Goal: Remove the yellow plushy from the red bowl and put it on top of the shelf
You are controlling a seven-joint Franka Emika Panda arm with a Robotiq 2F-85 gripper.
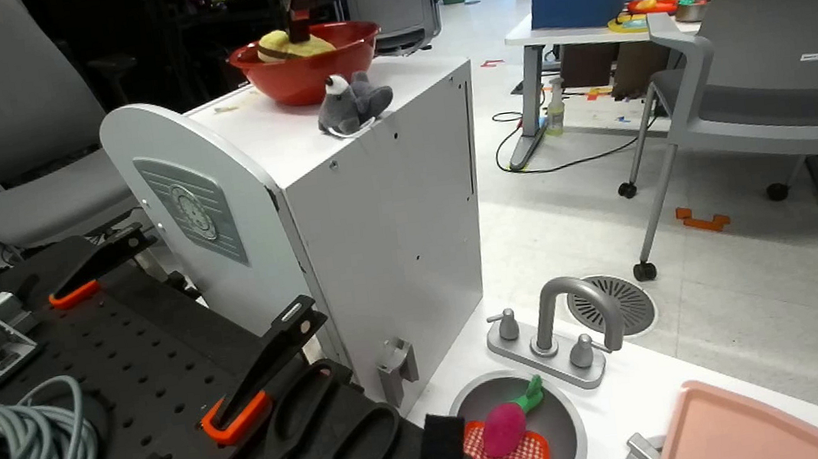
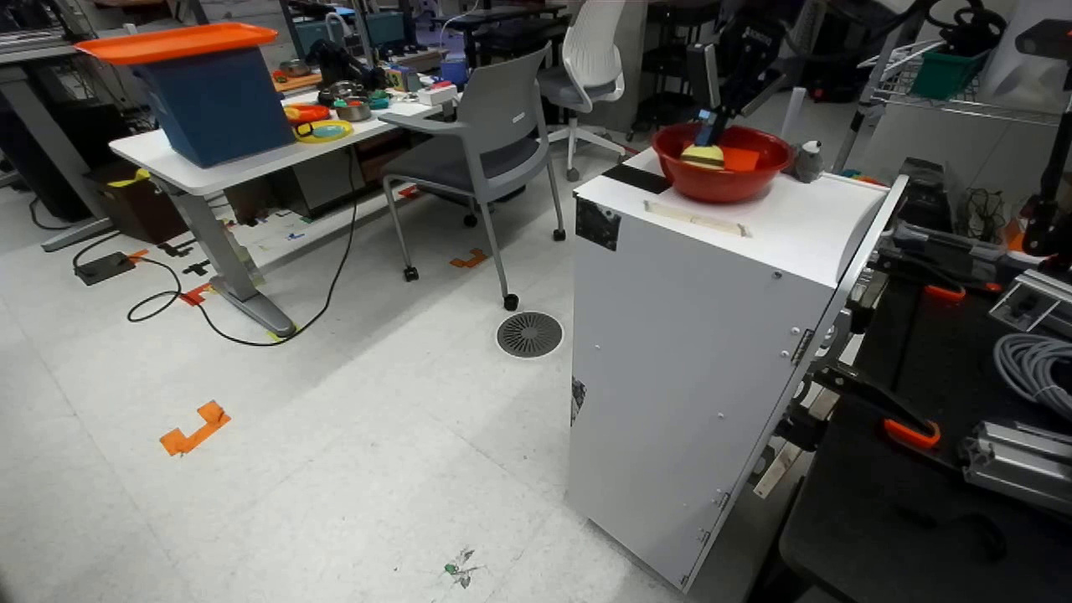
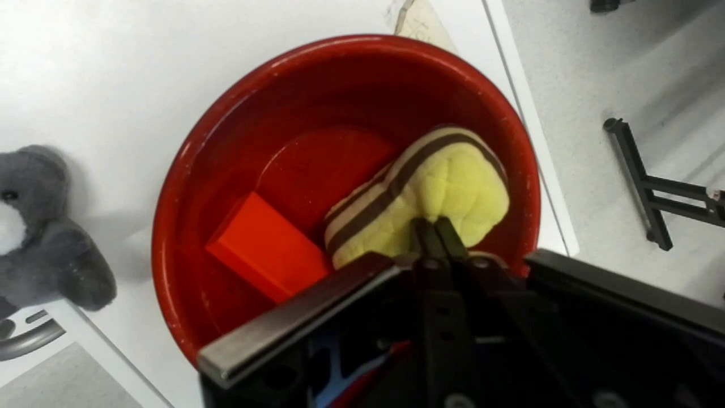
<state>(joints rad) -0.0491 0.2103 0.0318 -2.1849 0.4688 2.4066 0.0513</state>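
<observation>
The red bowl (image 1: 300,86) (image 2: 722,182) (image 3: 351,73) stands on the flat white top of the shelf (image 1: 384,209) (image 2: 670,335). Inside it lies the yellow plushy (image 1: 278,48) (image 2: 700,157) (image 3: 461,187), a soft segmented toy with brown and tan bands along one side. Seen from the wrist, my gripper (image 3: 433,226) reaches down into the bowl with its fingertips together at the toy's middle, where the fabric is creased and drawn in. It looks shut on a pinch of the plushy. The toy's near underside is hidden by the gripper.
A bright orange-red block (image 3: 272,249) (image 2: 740,159) shares the bowl with the toy. Just outside the rim sits a grey plush animal (image 1: 352,103) (image 3: 45,243) near the shelf's edge. A black pegboard table (image 1: 138,353) with clamps adjoins the shelf; a toy sink (image 1: 570,427) stands below.
</observation>
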